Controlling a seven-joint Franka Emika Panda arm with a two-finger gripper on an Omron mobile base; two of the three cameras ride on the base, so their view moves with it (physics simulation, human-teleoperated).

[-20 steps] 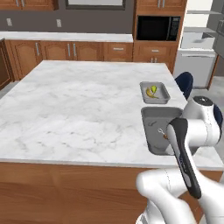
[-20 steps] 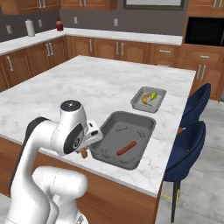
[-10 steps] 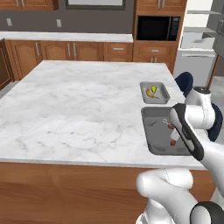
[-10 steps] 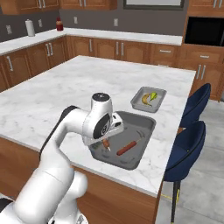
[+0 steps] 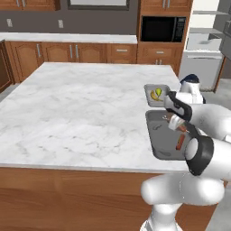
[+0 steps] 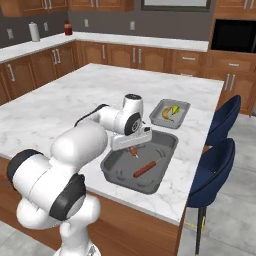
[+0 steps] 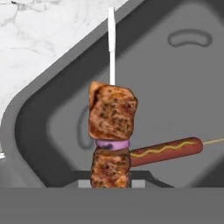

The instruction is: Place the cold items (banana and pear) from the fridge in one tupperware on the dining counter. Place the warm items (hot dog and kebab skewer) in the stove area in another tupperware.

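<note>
My gripper [image 6: 133, 148] is shut on the kebab skewer [image 7: 113, 111], brown meat chunks on a white stick. It hangs well above the floor of the larger dark grey tupperware [image 6: 116, 172] on the dining counter [image 6: 75, 105]. In that tray the hot dog [image 7: 168, 151] lies on the near side of the kebab, also seen as hot dog [image 6: 145, 169]. Past it, the smaller light tupperware [image 6: 182, 106] holds the banana [image 6: 166, 114] and the pear [image 6: 176, 109]. In the left base view my gripper [image 5: 176, 123] is over the dark tray [image 5: 159, 149]. The fridge [image 5: 205, 43] stands at the back right.
Two blue stools [image 6: 221, 120] [image 6: 210, 172] stand along the counter's right side. A black microwave [image 5: 163, 29] sits in the wooden cabinets behind. Wall counters run along the back. Most of the marble top left of the trays is bare.
The arm has swung from the counter's near edge forward over the dark tray, carrying the kebab skewer above it. The trays, fruit and hot dog have not moved.
</note>
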